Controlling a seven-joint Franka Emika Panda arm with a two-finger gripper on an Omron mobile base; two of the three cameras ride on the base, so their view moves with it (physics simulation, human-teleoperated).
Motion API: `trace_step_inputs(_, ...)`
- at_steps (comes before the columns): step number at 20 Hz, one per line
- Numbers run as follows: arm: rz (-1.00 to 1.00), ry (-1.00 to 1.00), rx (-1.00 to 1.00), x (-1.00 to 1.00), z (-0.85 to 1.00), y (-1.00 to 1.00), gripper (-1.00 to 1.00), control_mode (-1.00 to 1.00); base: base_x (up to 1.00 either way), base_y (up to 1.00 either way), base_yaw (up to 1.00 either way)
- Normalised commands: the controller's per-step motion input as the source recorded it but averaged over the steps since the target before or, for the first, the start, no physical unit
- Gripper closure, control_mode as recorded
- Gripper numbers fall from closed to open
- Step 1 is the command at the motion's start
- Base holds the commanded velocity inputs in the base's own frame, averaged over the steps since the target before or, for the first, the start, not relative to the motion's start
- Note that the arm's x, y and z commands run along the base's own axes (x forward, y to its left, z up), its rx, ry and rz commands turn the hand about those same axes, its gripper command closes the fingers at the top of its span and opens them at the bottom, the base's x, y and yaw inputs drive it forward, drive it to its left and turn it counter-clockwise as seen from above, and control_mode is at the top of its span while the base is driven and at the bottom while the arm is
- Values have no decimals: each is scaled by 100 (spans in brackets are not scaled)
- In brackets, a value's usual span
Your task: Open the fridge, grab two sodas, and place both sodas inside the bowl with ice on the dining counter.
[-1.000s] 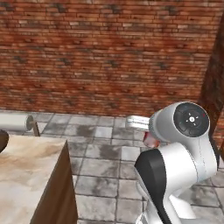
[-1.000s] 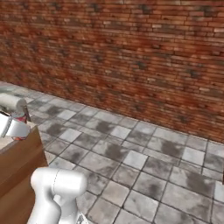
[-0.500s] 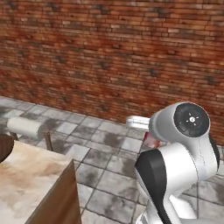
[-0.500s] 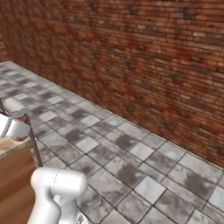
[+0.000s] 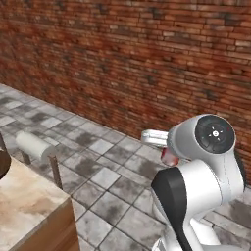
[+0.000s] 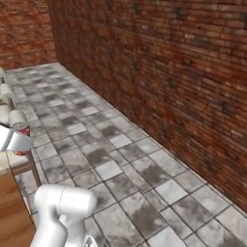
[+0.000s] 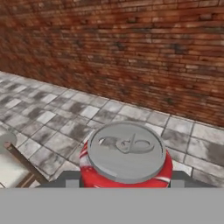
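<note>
Gripper [image 7: 125, 183] clenched on upright soda can [image 7: 126, 158], centre-bottom of hand view. Bench [image 5: 24, 206] at lower left of left base view; bowl rim [image 5: 4, 164] at far-left edge, left of can.

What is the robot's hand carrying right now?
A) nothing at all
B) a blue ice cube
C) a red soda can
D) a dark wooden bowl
C: in the hand view a red soda can with a silver pull-tab lid sits between the tips of the gripper, and the right base view shows the same red can at the hand.
</note>
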Motion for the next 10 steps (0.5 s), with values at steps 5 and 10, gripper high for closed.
trace_step_inputs(5,0,0,0,0,0,0,100,100,50,-41,47)
trace_step_inputs(10,0,0,0,0,0,0,100,100,55,-23,50)
